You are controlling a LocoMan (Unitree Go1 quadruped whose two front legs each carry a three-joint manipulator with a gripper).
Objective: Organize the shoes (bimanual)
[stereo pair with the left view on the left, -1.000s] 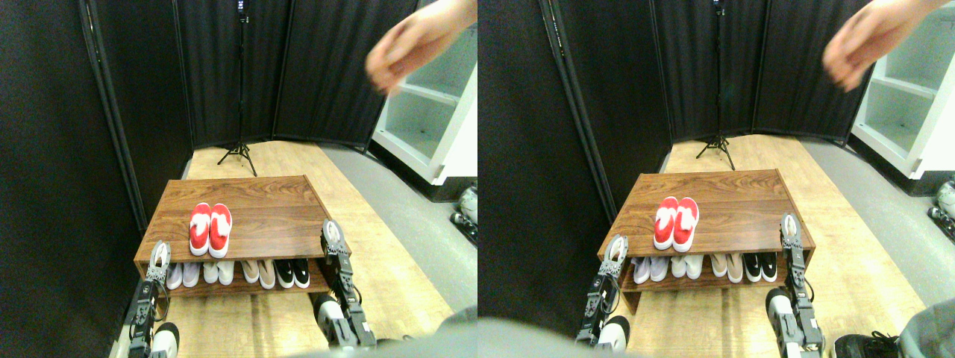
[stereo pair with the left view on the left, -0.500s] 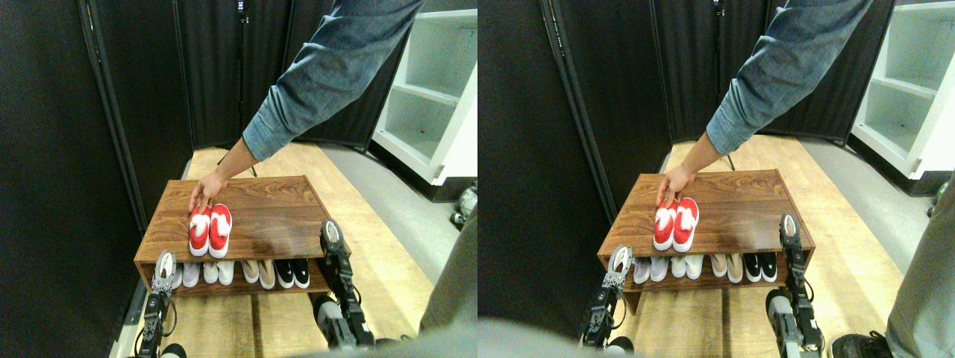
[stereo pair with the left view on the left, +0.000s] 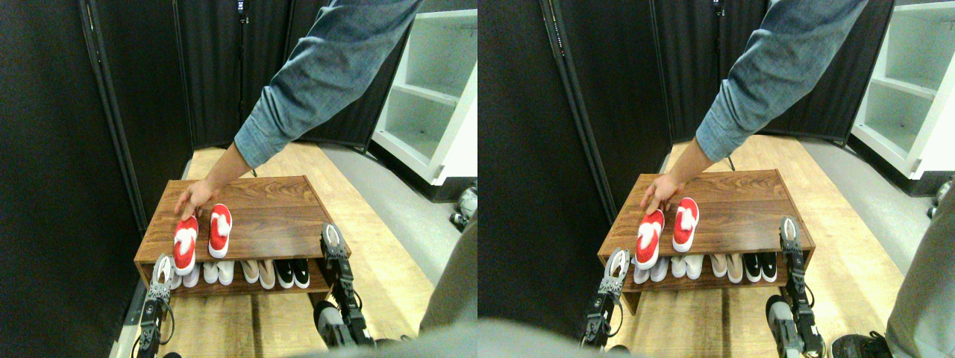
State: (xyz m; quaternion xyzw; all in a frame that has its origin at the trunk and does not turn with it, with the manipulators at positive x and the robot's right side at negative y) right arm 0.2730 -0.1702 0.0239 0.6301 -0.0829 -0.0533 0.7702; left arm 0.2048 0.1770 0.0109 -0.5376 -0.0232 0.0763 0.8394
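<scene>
Two red shoes are sitting on the counter [stereo pair with the left view on the left: 276,209], both in its left half.

- Left shoe [stereo pair with the left view on the left: 185,245]: the long axis is running front to back and slanting, with the near end leaning left. That near end is overhanging the counter's front edge, just above and right of the left hand [stereo pair with the left view on the left: 161,270]. I cannot tell whether they are touching.
- Right shoe [stereo pair with the left view on the left: 219,231]: the long axis is running almost straight front to back. The near end is stopping just short of the front edge, and the shoe is lying well left of the right hand [stereo pair with the left view on the left: 331,240].
- The shoes are splaying apart at the near ends. Toe and heel are not showing clearly on either.
- A person's hand [stereo pair with the left view on the left: 195,200], coming out of a blue sleeve [stereo pair with the left view on the left: 328,74], is resting on the far end of the left shoe, beyond the left hand.
- The left hand is standing below the left front edge. The right hand is standing at the right front corner.
- I cannot tell how wide either hand is standing.
- Bare wood is stretching from the right shoe to the right hand, and behind both shoes to the far edge.
- Pale, beige and black pairs are lining the lower shelf [stereo pair with the left view on the left: 239,272] between the two hands.
</scene>
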